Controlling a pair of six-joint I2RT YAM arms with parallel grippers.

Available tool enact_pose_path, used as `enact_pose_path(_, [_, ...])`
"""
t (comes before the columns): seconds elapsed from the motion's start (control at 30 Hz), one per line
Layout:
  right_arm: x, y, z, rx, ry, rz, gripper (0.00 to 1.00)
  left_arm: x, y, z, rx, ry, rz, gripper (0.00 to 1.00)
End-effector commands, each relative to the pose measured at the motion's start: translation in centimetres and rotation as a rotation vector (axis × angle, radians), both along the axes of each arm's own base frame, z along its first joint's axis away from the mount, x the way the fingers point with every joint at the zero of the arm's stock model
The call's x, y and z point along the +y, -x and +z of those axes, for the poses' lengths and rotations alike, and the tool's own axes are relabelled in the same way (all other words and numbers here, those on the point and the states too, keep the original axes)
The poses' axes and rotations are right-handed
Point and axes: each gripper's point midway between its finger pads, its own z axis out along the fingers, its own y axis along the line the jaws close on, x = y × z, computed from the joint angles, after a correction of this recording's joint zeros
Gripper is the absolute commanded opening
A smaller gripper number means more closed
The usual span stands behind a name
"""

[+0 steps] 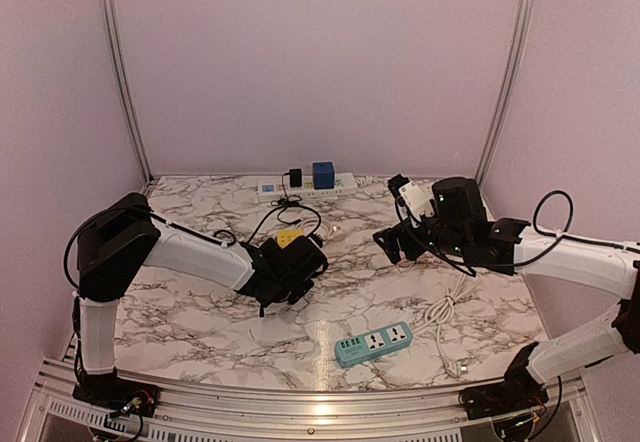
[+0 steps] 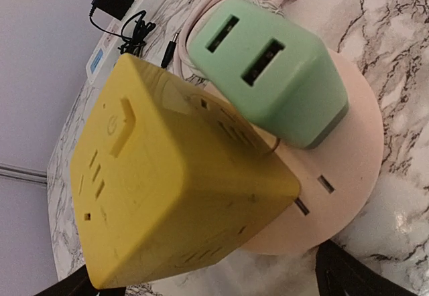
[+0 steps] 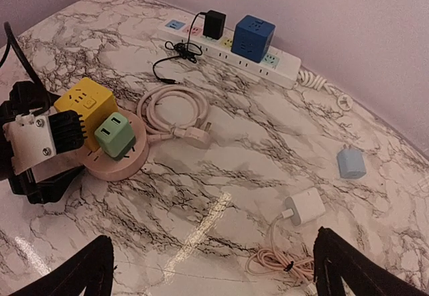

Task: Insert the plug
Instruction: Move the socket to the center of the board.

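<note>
Left wrist view puts the yellow cube socket (image 2: 174, 189) right up against the lens, framed by the dark fingertips (image 2: 345, 276) of the left gripper (image 1: 288, 267). Its jaws are spread wide and grasp nothing. Whether either pad touches the cube I cannot tell.

The cube stands on a round pink socket base (image 2: 355, 169), just beside a mint-green USB charger (image 2: 275, 82) with 2 ports that is seated in the same base. 2 bare slots show on the base next to the cube. Its prongs are hidden underneath, so it may not be pushed home.

The right gripper (image 1: 395, 244) hangs over the middle of the marble table (image 3: 268, 142), released and empty, well apart from the cube. Its camera shows the pink cord's loose plug (image 3: 199, 135) lying just beside the base.

I take the cube to be the plug in question, though the loose pink plug is another candidate. On that reading, the step in hand is the approach, with the grasp not yet made. The next move calls for closing squarely on 2 opposite faces of the cube, clear of the mint charger, then pressing straight down with the prongs lined up to the slots. The base looks light and could slide under that push, so the right gripper may need to steady it.
</note>
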Motion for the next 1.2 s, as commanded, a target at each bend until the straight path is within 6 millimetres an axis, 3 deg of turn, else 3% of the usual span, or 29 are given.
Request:
enact_pose_path(0.0, [-0.5, 0.0, 0.0, 0.011, 0.001, -0.022, 0.99, -0.3, -4.1, -0.4, 0.006, -0.035, -0.012, 0.99])
enact_pose_path(0.17, [-0.7, 0.8, -0.4, 0.044, 0.007, -0.008, 0.99, 0.2, -9.5, -1.8, 0.006, -0.099, 0.026, 0.99])
enact_pose_path(0.27, [-2.6, 0.4, -1.4, 0.064, 0.054, -0.101, 0.99, 0.2, -12.0, -2.3, 0.014, -0.082, 0.046, 0.99])
enact_pose_path(0.37, [-4.5, -0.6, -2.8, 0.109, 0.065, -0.180, 0.99, 0.0, -12.7, -2.6, 0.020, -0.058, 0.052, 0.99])
enact_pose_path(0.5, [-6.2, -2.0, -4.1, 0.162, 0.013, -0.237, 0.99, -0.4, -12.1, -1.4, 0.037, 0.019, 0.050, 0.99])
enact_pose_path(0.6, [-7.0, -3.0, -5.1, 0.191, 0.018, -0.236, 0.98, -0.4, -11.3, 0.9, 0.047, 0.090, 0.059, 0.99])
enact_pose_path(0.73, [-6.1, -2.4, -6.3, 0.278, 0.062, -0.153, 0.98, -0.2, -9.7, 4.5, 0.060, 0.172, 0.063, 0.99])
enact_pose_path(0.93, [-2.9, 3.5, -6.7, 0.391, 0.117, 0.118, 0.95, 1.8, -7.0, 11.3, 0.038, 0.347, 0.112, 0.99])
enact_pose_path(1.07, [-0.5, 8.6, -7.2, 0.427, 0.219, 0.309, 0.95, 4.3, -5.4, 16.8, -0.045, 0.446, 0.147, 0.99])
enact_pose_path(1.17, [1.5, 11.0, -6.6, 0.417, 0.209, 0.427, 0.95, 6.4, -4.0, 19.8, -0.098, 0.491, 0.171, 0.99])
